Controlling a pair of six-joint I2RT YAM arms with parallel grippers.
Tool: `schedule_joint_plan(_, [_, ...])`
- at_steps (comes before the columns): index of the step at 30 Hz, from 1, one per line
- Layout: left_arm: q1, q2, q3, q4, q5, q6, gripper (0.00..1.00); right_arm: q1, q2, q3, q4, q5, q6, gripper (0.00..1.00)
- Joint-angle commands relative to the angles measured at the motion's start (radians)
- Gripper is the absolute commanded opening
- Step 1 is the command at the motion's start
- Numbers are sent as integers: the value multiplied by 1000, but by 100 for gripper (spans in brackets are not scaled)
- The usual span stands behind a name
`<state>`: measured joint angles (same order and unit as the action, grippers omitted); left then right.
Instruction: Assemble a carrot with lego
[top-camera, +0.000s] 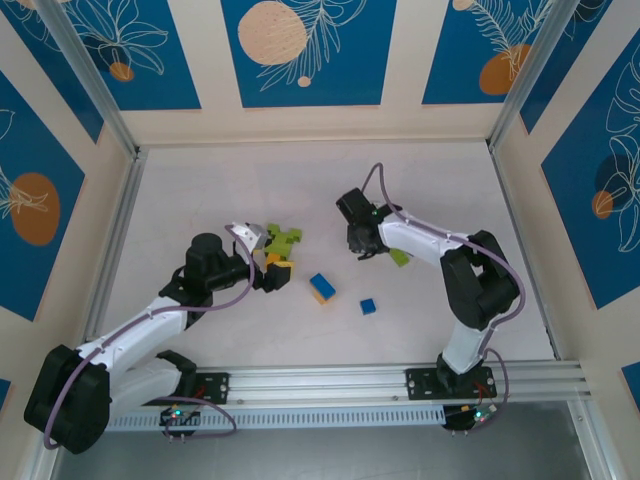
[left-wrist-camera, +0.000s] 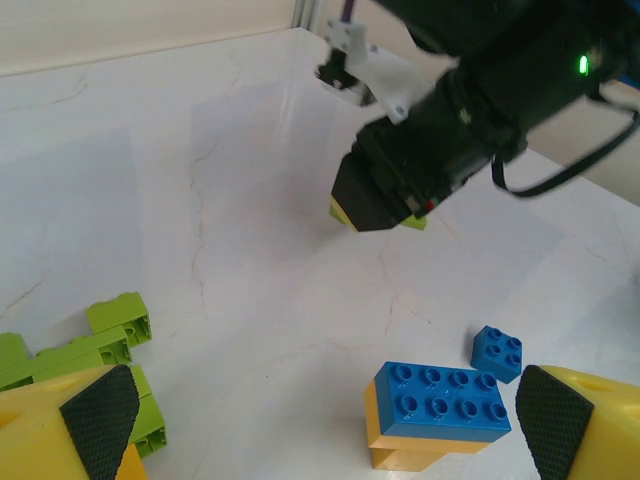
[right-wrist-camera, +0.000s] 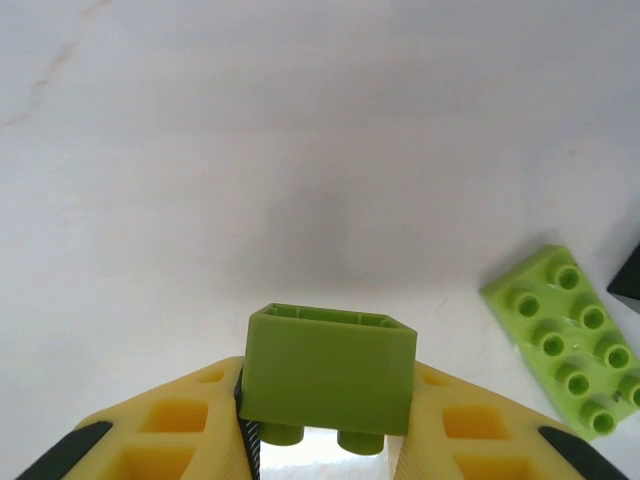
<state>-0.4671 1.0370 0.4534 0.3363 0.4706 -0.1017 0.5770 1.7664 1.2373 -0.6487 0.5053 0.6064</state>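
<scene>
My right gripper (right-wrist-camera: 325, 445) is shut on a lime green lego brick (right-wrist-camera: 328, 372), held upside down with its studs facing the wrist, a little above the table. From above, this gripper (top-camera: 365, 250) hangs right of centre. A flat lime brick (right-wrist-camera: 565, 335) lies just to its right. My left gripper (top-camera: 262, 256) stands open and holds nothing, beside a pile of lime green bricks (top-camera: 283, 240). A blue brick stacked on an orange one (left-wrist-camera: 440, 402) sits on the table beyond the left gripper's fingertips (left-wrist-camera: 100, 420). A small blue brick (left-wrist-camera: 497, 352) lies to its right.
The table's white surface (top-camera: 200, 190) is walled by blue-and-cream panels on three sides, with metal posts in the back corners. Both arm bases are bolted to a rail (top-camera: 330, 385) along the near edge. The blue-on-orange stack (top-camera: 322, 288) and the small blue brick (top-camera: 368, 306) lie between the arms.
</scene>
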Motion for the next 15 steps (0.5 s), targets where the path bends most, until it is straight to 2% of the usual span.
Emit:
schedule_joint_plan(1, [2,2,26,28,23,12,99,-25,35,107,-316,-200,-105,33])
schedule_joint_plan(3, [1,-1,26,26,24,13,99,-42,56,153,-404,-293,-155,33])
schedule_joint_plan(7, [1,-3,26,24,24,13,99,-81,75,188,-470,-387,-200,28])
schedule_joint_plan(15, [2,-5,25,26,29,11,99,-112,168,214,-554,-465,-261,26])
